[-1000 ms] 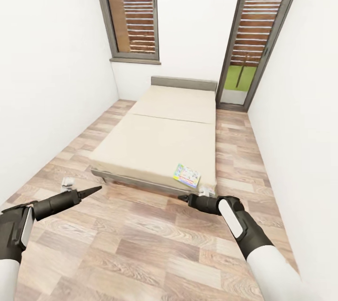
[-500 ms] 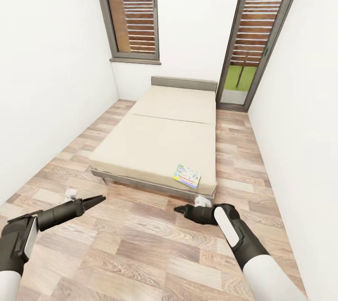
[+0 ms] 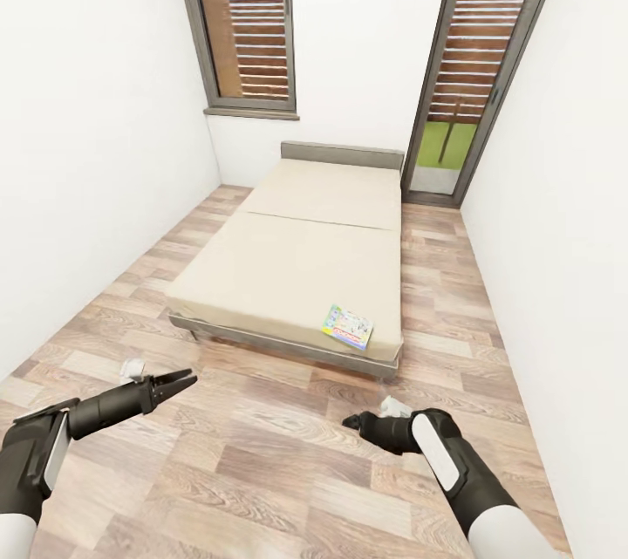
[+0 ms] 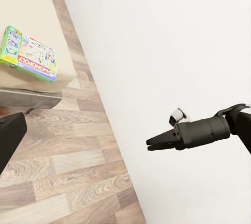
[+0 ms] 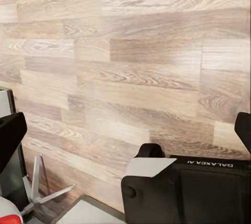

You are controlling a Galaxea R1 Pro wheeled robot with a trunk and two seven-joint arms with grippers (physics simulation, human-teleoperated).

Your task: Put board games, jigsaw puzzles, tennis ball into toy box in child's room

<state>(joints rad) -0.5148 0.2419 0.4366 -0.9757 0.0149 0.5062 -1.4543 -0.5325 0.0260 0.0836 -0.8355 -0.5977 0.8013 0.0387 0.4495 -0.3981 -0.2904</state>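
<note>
— Hanging over the wood-plank floor (image 3: 288,454), left gripper (image 3: 179,383) jaws slightly apart, empty; right gripper (image 3: 351,423) jaws apart.
— Toy?
— White-and-green flat board game box (image 3: 347,326) at the beige-sheeted bed's (image 3: 296,262) near corner; nothing between.
— Change?
— Right gripper dropped lower, left jaws parted.

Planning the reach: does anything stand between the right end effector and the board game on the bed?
Nothing visible does. The board game lies at the bed's near corner, and only bare wood floor lies between it and the right end effector.
</note>
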